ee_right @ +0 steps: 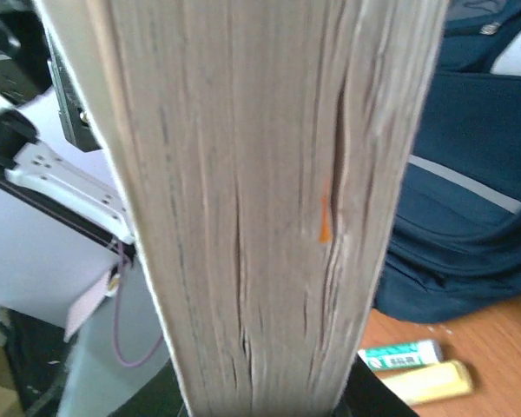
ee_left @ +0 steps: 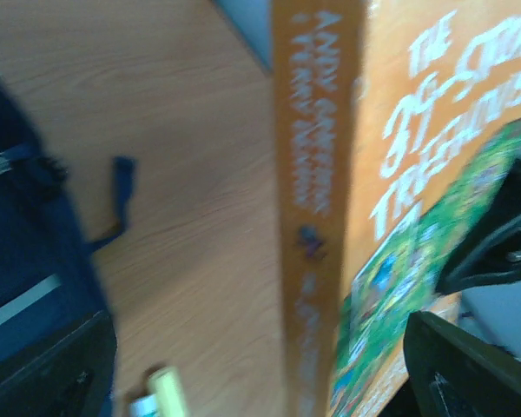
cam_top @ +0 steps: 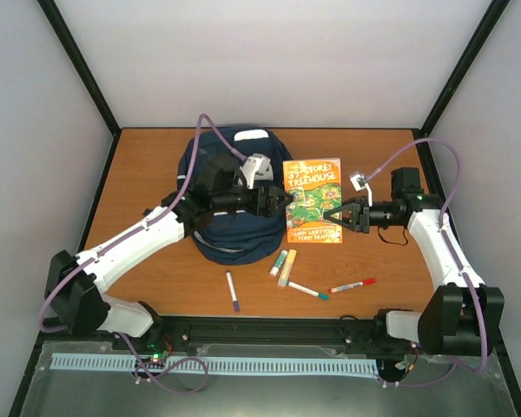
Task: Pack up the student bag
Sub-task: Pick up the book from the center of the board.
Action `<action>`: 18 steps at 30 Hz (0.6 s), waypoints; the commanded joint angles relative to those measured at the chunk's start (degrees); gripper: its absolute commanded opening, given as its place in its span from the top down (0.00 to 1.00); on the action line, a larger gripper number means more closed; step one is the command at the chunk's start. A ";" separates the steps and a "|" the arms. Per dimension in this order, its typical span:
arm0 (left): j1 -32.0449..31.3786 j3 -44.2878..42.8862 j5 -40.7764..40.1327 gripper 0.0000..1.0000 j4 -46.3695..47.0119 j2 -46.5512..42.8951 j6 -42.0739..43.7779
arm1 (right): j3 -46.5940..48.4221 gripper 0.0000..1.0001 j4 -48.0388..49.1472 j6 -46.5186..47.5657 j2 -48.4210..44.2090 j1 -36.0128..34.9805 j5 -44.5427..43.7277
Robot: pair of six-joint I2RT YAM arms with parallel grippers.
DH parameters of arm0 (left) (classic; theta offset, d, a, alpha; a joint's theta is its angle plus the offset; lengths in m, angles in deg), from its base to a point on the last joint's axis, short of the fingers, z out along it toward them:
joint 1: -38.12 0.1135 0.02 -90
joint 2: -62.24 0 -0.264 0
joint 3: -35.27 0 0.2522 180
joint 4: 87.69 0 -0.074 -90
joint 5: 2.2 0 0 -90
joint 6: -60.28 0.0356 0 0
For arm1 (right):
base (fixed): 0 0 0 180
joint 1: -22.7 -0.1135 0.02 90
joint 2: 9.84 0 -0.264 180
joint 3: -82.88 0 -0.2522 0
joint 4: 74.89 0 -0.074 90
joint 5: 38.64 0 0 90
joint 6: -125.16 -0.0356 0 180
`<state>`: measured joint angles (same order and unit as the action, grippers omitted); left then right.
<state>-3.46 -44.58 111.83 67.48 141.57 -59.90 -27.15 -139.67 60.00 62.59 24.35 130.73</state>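
The student bag (cam_top: 230, 239) lies left of centre on the table (cam_top: 148, 165), under the left arm. Just right of it, the left hand (cam_top: 276, 201) is released, its fingers wide either side of the orange book's (cam_top: 313, 187) spine. The right hand (cam_top: 337, 215) is clenched on the book's page edge. With only that one-edge grip, the book could sag, twist or slip before it reaches the bag.

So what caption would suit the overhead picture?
The right gripper clamps an orange book beside the navy student bag; the left gripper stands open.
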 commanded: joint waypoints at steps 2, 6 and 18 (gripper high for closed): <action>-0.08 -4.59 -18.72 0.09 -23.82 -3.54 13.78 | -0.33 0.97 4.94 0.99 -4.60 0.37 -9.01; -0.08 -5.11 -25.96 0.25 -32.29 -3.12 22.26 | -2.87 0.97 10.35 -3.29 -8.87 0.79 -17.75; -1.33 -3.08 -25.39 0.39 -34.28 3.54 32.09 | -3.30 0.97 10.94 -4.55 -6.02 8.44 -22.81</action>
<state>-4.07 -47.29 87.52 33.40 142.67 -32.38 -30.91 -131.24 55.17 56.18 32.13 106.38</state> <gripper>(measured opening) 0.612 0.216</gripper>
